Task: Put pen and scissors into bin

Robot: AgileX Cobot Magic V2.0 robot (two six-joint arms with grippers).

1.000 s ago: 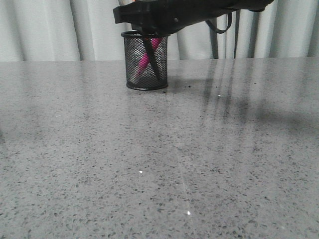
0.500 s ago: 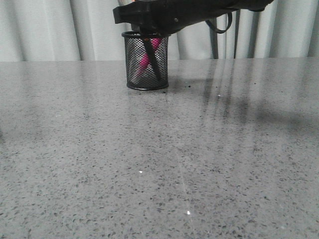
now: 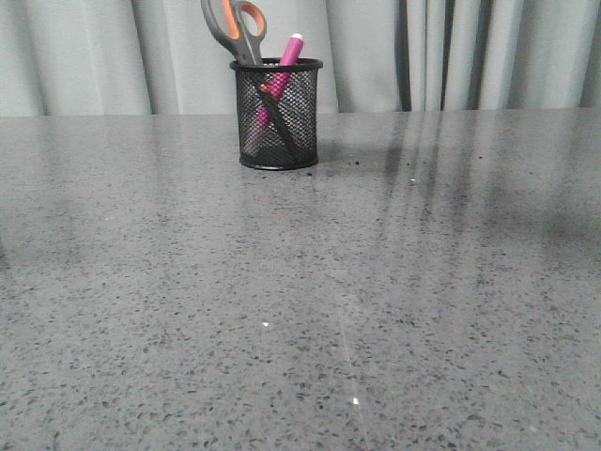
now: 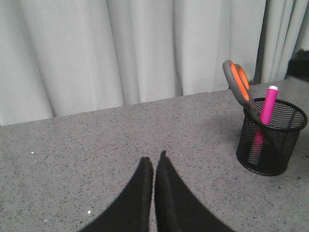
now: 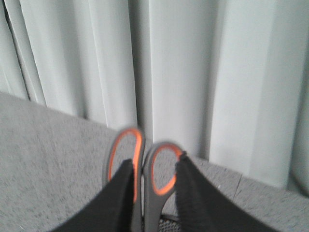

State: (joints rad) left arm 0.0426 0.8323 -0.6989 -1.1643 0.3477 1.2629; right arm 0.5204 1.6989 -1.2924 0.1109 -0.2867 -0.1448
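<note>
**Pen and scissors both standing in the mesh bin**

The bin [image 3: 278, 114], a black wire-mesh cup, stands upright near the far edge of the grey speckled table [image 3: 300, 301], in front of pale curtains [image 3: 84, 56]. Inside it, the scissors [image 3: 237, 28] rest blades down, their orange-lined loops rising above the rim. The pink pen [image 3: 286, 54] leans across them, its white end poking out. Each props against the cup wall, which keeps both upright.

The left gripper [image 4: 154, 166] hovers over bare table well beside the bin, fingers pressed together and holding nothing. The right gripper [image 5: 153, 166] has pulled away from the scissor loops, fingers apart, apparently not clamping them. The task looks complete.
</note>
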